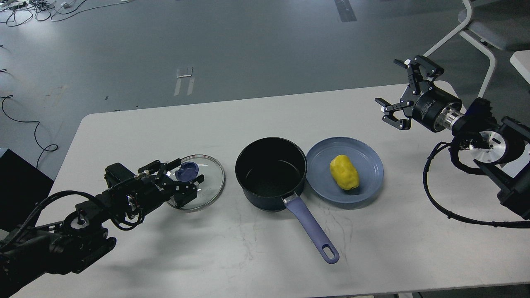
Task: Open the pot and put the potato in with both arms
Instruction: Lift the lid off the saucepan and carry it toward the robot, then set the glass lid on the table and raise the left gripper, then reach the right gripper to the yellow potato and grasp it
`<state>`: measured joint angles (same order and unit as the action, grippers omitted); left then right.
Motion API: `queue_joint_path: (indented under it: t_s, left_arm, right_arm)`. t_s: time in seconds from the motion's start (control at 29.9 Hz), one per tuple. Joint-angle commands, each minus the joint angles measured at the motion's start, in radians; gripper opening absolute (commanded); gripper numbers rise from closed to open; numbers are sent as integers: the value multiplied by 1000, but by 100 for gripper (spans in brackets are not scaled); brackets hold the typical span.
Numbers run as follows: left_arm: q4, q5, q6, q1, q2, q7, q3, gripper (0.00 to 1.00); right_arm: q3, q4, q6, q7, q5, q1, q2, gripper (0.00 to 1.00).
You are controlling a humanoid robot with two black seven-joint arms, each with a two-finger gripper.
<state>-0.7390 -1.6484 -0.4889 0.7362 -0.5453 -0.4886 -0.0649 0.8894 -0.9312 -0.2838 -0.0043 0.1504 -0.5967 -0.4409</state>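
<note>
The dark pot (271, 173) with a purple handle stands open at the table's middle. Its glass lid (207, 186) with a blue knob (187, 170) lies flat on the table to the pot's left. My left gripper (187, 173) is low over the lid, its fingers spread either side of the knob. The yellow potato (344, 172) lies on a blue plate (368, 157) right of the pot. My right gripper (393, 89) is open and empty, raised above the table's far right, well clear of the potato.
The pot's handle (312, 229) points toward the front edge. A white chair frame (476, 37) stands behind the table's right corner. Cables lie on the floor at the far left.
</note>
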Motion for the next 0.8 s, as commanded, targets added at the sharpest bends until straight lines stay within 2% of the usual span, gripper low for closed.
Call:
queue_joint_path:
  t_s: [0.0,0.17,0.33,0.43,0.57,0.6,0.67,0.7,0.74,0.77]
  left_arm:
    - [-32,151,0,19,-7,0,11,98]
    - [-104,401,0,109,-47,0,11,98]
    - [-190,687,21,207,-85,0,39,98]
    - [-192,952,230,284,-88,0,91,98]
    - [-178,1183,407,348,-88,0,151,98]
    - [-177,1214,421,348,-88,11,167,98]
    - [-152,1314,449,344,-79,240,261,98]
    - [-152,1314,449,344,-79,242,261,98]
    - [-143,1347,454,341,-76,328,317,98]
    - [-142,1364,466,338,-74,394,365,98]
  right_arm:
    - [-1,-1,-3,1,0,-5,-2,100]
    - [-4,-6,-6,1,12,-20,-10,100]
    - [-27,-21,-12,1,177,-40,-33,100]
    - [-93,-105,-14,20,343,-41,-83,100]
    - [-187,-202,-14,52,553,-61,-163,100]
    - [-204,-213,-14,59,584,-69,-173,100]
    - [-291,-267,-14,72,700,-89,-220,100]
    - [-291,-267,-14,72,701,-89,-220,100]
    - [-335,-293,-14,79,765,-100,-249,100]
    - [-383,-319,-14,93,832,-119,-274,100]
